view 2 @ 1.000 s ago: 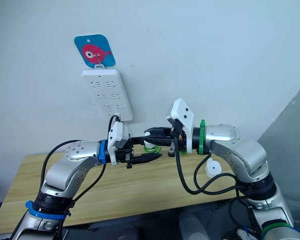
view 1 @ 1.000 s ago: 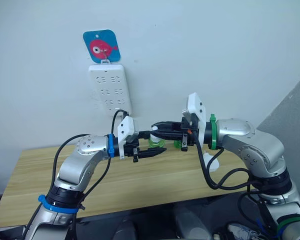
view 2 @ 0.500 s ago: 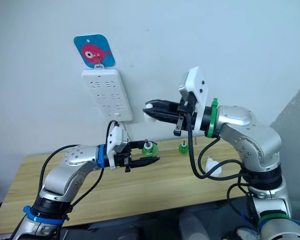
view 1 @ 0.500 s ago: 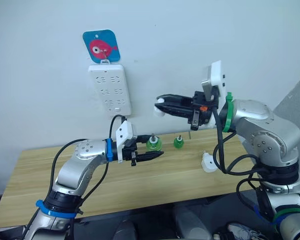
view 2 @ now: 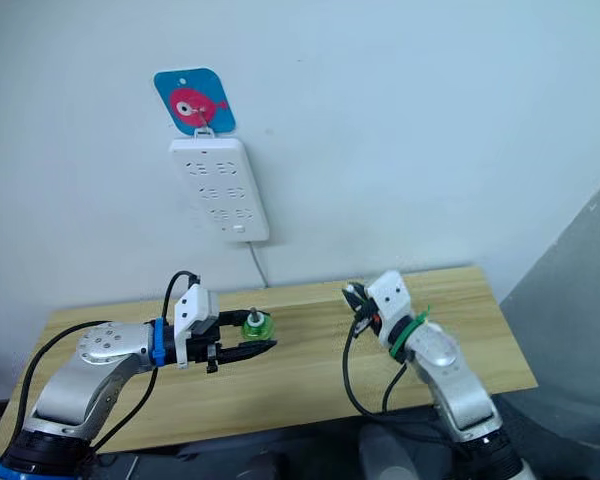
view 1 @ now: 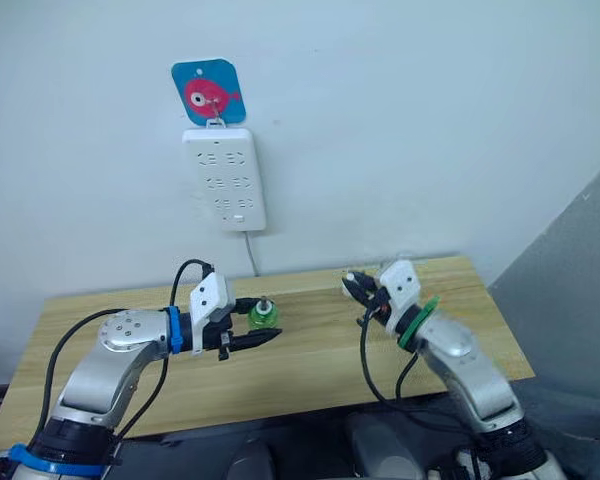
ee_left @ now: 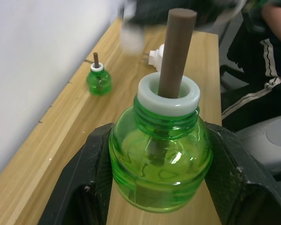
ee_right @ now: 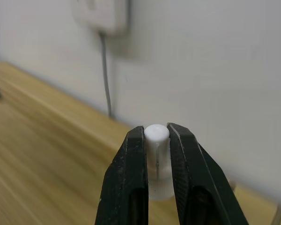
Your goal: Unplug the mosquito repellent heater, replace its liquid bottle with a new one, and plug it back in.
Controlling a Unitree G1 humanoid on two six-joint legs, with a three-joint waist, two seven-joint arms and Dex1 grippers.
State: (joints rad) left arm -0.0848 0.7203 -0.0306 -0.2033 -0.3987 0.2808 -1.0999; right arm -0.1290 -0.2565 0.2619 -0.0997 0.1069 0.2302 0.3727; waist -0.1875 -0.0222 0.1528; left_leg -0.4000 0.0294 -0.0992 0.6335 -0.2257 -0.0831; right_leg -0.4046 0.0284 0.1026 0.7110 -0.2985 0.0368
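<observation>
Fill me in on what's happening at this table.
The left gripper is clamped on a green liquid bottle with a brown wick, holding it over the wooden table. The right gripper pinches a small white cap-like piece. A second green bottle stands on the table near the wall. The white power strip on the wall has nothing plugged in.

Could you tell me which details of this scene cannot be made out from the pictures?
- White piece in the right gripper: the right wrist view shows a small rounded white top between the fingers; the fingers cover part of the rest, so what it is stays unclear.
- Mosquito repellent heater: in the left wrist view the held green bottle and its wick cover most of it.
- Second green bottle: its liquid level is too small to judge.
</observation>
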